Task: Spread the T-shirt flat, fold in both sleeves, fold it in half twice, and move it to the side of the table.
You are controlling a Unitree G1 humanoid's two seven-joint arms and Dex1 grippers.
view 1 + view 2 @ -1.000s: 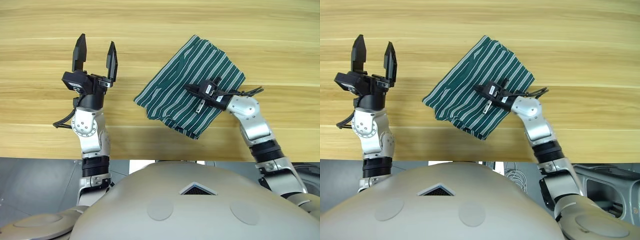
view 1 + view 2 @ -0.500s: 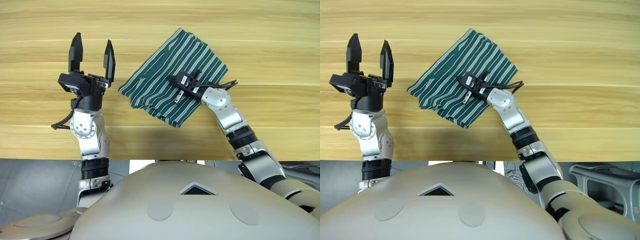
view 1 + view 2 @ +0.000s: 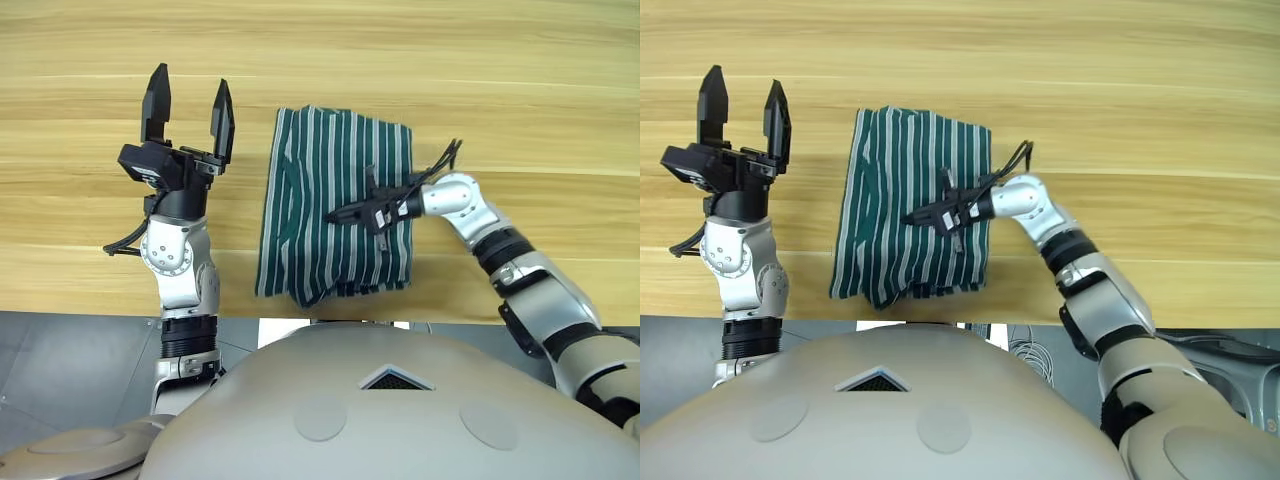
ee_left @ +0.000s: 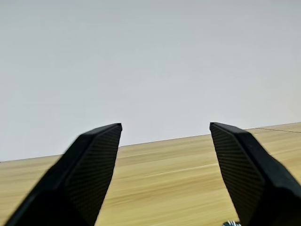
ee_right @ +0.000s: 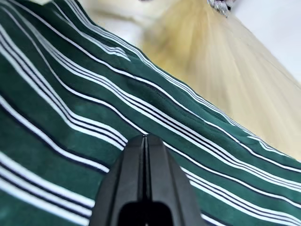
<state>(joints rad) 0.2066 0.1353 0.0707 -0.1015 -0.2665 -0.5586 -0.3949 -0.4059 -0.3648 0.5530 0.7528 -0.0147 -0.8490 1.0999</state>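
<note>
T-shirt (image 3: 310, 200), centre: lying folded, soft, light | right gripper (image 3: 333, 216) resting on it, fingers closed | left gripper (image 3: 190, 95) gaping, empty | judging stacked edge best hold.

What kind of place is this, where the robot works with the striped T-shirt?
Probably a robot test room or laboratory, not a home. The folded T-shirt lies on a long, plain wooden table, the wall behind the table is bare white, and the floor is plain grey.
</note>
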